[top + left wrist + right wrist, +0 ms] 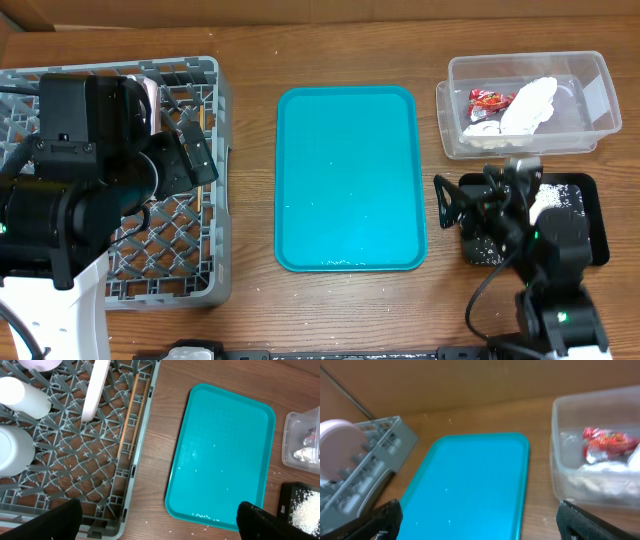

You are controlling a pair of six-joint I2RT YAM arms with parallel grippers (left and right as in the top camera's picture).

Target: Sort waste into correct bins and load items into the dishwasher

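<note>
A teal serving tray [350, 180] lies flat at the centre of the overhead frame, long side running top to bottom, with rounded corners and a raised rim all round. It rests on the brown wood-grain counter [250, 150]. Across the top of the right wrist view stands a plain cardboard wall [445, 385], behind the counter's far edge.

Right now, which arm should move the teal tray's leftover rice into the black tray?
Probably right. The right pincer, open, hangs over the black tray's edge, next to the teal tray, whose near rim holds the rice grains. The left pincer, also open, is over the dish rack.
</note>
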